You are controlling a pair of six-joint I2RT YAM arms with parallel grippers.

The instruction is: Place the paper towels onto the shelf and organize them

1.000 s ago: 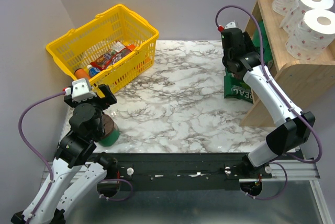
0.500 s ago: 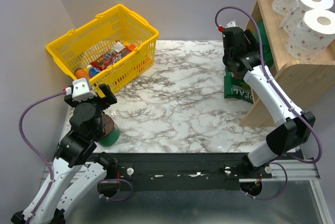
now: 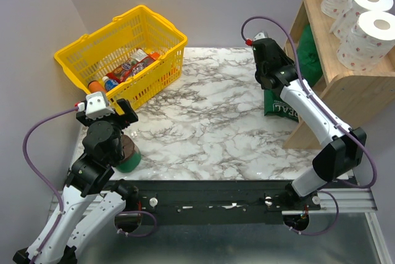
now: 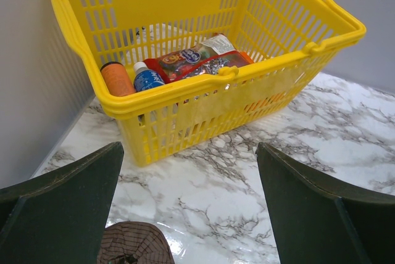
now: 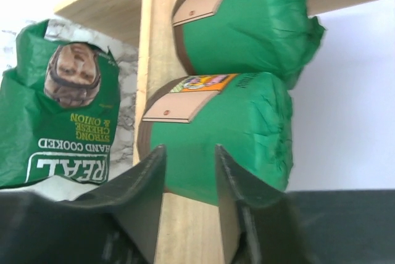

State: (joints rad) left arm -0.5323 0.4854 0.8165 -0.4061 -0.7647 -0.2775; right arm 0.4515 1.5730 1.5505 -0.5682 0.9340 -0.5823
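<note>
Three white paper towel rolls [image 3: 361, 14] with red dots stand on the top tier of the wooden shelf [image 3: 355, 94]. Two green rolls lie on the lower tier [image 3: 308, 54]; in the right wrist view they are the near one [image 5: 234, 128] and the far one [image 5: 253, 23]. My right gripper [image 3: 276, 73] [image 5: 189, 150] is closing and empty, just in front of the near green roll. Another green roll with a brown end [image 3: 128, 153] [image 4: 136, 244] lies at the table's front left. My left gripper [image 3: 121, 113] [image 4: 188, 150] is wide open and empty above it.
A yellow basket [image 3: 86, 51] [image 4: 203, 85] holding snacks and bottles stands at the back left. A green chip bag [image 3: 279, 103] [image 5: 62, 110] leans against the shelf's left side panel [image 5: 157, 36].
My right gripper has drawn back to the left, away from the shelf's lower tier, leaving the green rolls there. The left arm has not moved.
</note>
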